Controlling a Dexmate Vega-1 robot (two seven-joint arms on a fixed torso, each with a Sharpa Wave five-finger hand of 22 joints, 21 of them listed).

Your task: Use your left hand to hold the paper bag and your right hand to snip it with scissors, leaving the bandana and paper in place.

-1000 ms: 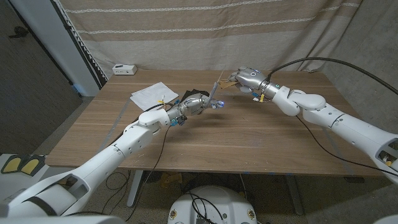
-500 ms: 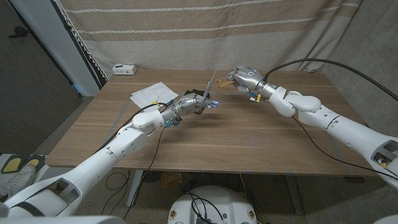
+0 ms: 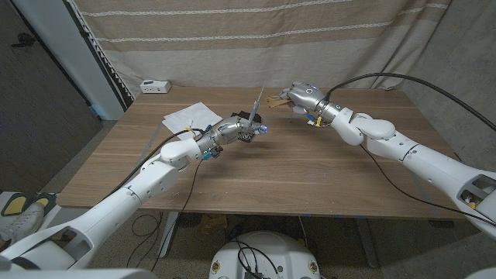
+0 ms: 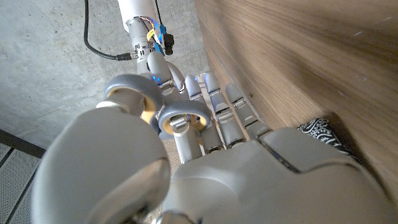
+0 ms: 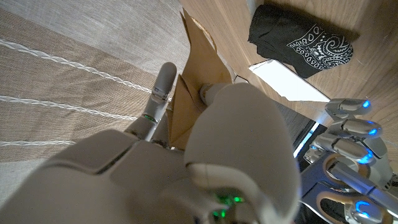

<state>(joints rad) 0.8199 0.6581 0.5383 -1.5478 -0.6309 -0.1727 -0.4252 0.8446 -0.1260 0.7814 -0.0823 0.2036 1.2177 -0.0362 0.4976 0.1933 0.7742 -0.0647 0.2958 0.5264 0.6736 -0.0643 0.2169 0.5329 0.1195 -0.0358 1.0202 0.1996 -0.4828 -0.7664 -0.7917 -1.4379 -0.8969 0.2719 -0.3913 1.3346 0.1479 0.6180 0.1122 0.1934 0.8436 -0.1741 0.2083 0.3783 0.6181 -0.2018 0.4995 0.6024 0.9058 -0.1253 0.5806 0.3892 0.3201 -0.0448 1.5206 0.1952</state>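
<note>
We see right hand (image 3: 301,96) at far middle of surface (image 3: 310,170), fingers (image 5: 158,93) pinching brown paper bag (image 5: 189,93); bag's contents hidden. Left hand (image 3: 242,129) grips scissors (image 3: 257,105), blades pointing up, near bag. Black bandana (image 5: 301,37) lies on surface just beside white paper (image 3: 186,118).
</note>
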